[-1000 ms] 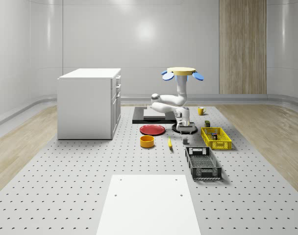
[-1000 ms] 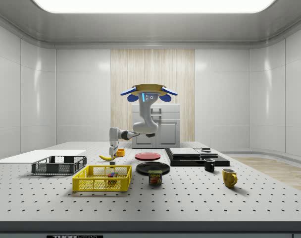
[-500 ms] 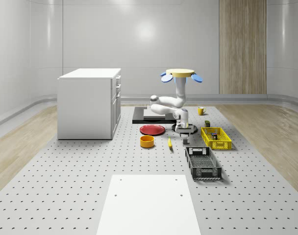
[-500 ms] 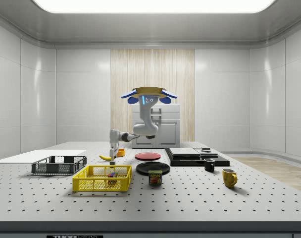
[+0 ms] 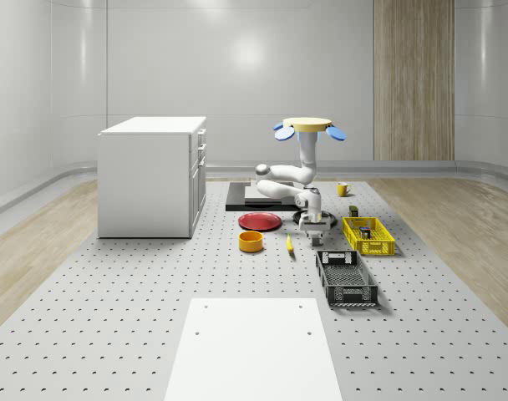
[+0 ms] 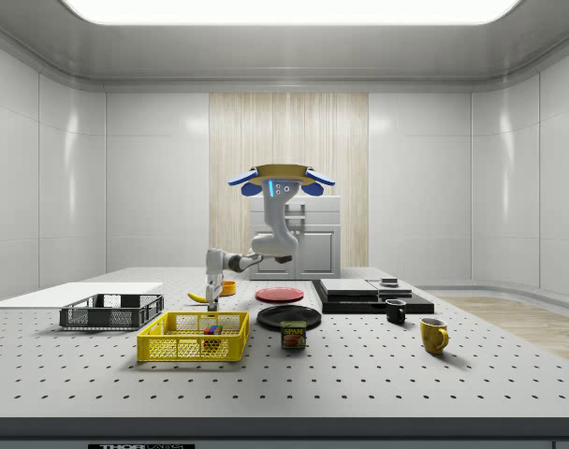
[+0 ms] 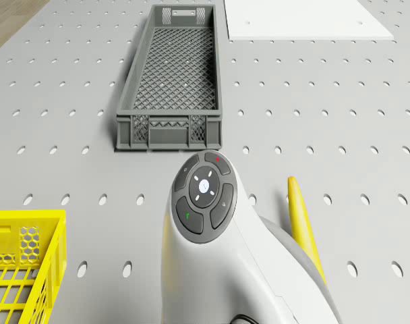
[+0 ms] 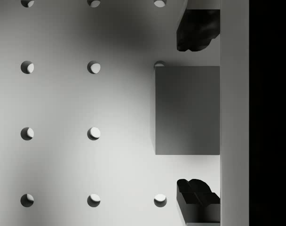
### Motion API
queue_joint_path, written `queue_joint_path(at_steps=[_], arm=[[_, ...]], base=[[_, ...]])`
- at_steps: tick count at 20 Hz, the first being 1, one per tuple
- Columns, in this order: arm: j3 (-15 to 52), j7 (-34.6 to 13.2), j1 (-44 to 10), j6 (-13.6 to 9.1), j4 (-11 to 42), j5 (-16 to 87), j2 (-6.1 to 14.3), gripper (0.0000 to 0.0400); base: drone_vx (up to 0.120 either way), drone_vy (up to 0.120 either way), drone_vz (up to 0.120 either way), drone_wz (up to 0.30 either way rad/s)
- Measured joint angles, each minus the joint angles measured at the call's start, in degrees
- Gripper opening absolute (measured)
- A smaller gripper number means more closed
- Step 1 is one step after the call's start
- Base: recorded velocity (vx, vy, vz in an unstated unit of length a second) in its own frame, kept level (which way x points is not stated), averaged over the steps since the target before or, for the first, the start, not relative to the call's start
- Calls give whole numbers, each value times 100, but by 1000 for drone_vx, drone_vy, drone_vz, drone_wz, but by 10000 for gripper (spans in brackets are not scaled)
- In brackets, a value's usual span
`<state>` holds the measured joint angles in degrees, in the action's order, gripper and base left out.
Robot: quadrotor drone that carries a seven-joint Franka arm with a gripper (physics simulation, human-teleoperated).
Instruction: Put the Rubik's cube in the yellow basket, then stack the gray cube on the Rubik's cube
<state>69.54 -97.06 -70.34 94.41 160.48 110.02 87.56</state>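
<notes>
We hold our gripper straight down over the gray cube, its fingers spread apart with one on each side of the block and neither touching it; we judge this the alignment before closing, since the cube sits square between the pads, flat on the perforated table. Just beside the gripper lies a banana, and a little further the dark gray mesh crate, both clear of our reach. On the gripper's other side stands the yellow basket, and the Rubik's cube already rests inside it, so the first half looks done; the gray cube must go on top of it next. Our drone hovers well above the table, over the black plate, with the arm folded down and forward to place the gripper low.
</notes>
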Motion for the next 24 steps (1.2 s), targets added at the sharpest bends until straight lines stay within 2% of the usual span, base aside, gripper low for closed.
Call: queue_joint_path(at_steps=[7,8,11,14,18,24], arm=[[-250,1,-113,94,-157,240,-46,400],[-268,2,-119,98,-168,258,-52,388],[-303,5,-130,103,-189,294,-68,315],[-321,9,-133,100,-199,315,-82,281],[-333,13,-131,90,-205,331,-99,262],[-340,19,-123,72,-207,346,-121,253]], base=[[0,0,0,0],[0,0,0,0],[0,0,0,0],[0,0,0,0],[0,0,0,0],[0,0,0,0]])
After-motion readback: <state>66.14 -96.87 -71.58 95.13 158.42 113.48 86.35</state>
